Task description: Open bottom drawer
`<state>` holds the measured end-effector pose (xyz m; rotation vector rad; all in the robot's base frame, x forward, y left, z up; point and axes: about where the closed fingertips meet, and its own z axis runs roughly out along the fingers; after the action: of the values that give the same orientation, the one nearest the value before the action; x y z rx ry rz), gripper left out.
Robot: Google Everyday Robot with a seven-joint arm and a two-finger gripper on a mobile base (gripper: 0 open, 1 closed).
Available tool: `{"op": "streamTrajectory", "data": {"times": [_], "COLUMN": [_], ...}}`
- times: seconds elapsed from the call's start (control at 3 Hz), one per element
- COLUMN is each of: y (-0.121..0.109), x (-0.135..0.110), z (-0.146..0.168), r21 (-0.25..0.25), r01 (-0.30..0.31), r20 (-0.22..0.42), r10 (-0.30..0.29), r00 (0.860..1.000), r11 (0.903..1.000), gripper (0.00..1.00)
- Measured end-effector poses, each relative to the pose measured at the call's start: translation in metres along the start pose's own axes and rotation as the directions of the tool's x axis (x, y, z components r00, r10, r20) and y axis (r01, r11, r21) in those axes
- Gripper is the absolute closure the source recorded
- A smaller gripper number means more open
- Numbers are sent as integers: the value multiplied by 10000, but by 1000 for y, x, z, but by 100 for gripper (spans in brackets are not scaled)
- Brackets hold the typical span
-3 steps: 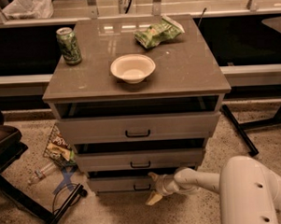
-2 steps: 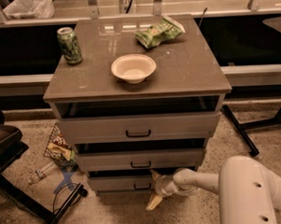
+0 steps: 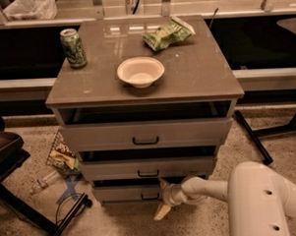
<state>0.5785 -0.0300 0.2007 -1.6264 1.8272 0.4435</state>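
The grey cabinet (image 3: 142, 93) has three drawers, each pulled out a little. The bottom drawer (image 3: 122, 193) is the lowest, with a flat grey front and a small black bar handle (image 3: 149, 196). My gripper (image 3: 163, 198) is at the end of the white arm (image 3: 205, 189) that reaches in from the lower right. It sits right at the bottom drawer's handle, at the front's right half. One pale finger (image 3: 161, 213) points down toward the floor below the drawer.
On the cabinet top stand a green can (image 3: 73, 48), a white bowl (image 3: 140, 71) and a green chip bag (image 3: 166, 36). A snack bag (image 3: 62, 156), a plastic bottle (image 3: 44, 182) and cables (image 3: 68, 212) lie on the floor left. A dark chair (image 3: 7, 155) is far left.
The view has not shifted. My gripper stays at the bottom drawer's handle, and the drawer front looks about the same as before.
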Motion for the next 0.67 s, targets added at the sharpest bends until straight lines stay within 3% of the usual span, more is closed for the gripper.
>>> {"op": "streamTrajectory", "data": {"times": [0.67], "y": [3], "x": [-2], "z": [3], "r21": [-61], "r01": [-1], "r20": [26], "r10": [1], "r00": [10000], "r11": [10000], "gripper": [40]}}
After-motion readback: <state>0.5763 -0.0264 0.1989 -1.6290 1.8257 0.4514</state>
